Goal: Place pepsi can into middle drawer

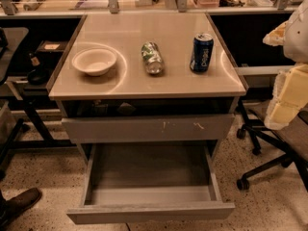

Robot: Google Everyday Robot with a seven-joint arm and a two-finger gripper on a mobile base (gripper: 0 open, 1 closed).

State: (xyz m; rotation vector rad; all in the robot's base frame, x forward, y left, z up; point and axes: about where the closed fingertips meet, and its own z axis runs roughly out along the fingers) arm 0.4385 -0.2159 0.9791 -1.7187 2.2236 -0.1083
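Step in hand, by judgement: approach before the grasp, nothing lifted yet. Table (144,83) carrying all three loose items. Below it, middle drawer (149,196) pulled well out, grey tray open to receive. Gripper (285,97) at the right margin of the view, off the table, partly cut off; open. Pepsi can (201,52) upright on the right side of the table, near the right edge, well apart from gripper and drawer alike. Next move calls for: reach leftward over the table edge, close around the can's body, lift clear, carry forward past the table front, lower into the tray. Around: scuffed drawer front (147,127) between table top and open drawer, projecting less than the middle drawer, so probably no block on the descent. Office chair (269,162) right of the cabinet, below the arm. White bowl (94,60) at left, off the route. Green-and-silver can (152,57) on its side left of the pepsi can, near but apart; risk of a nudge and roll.
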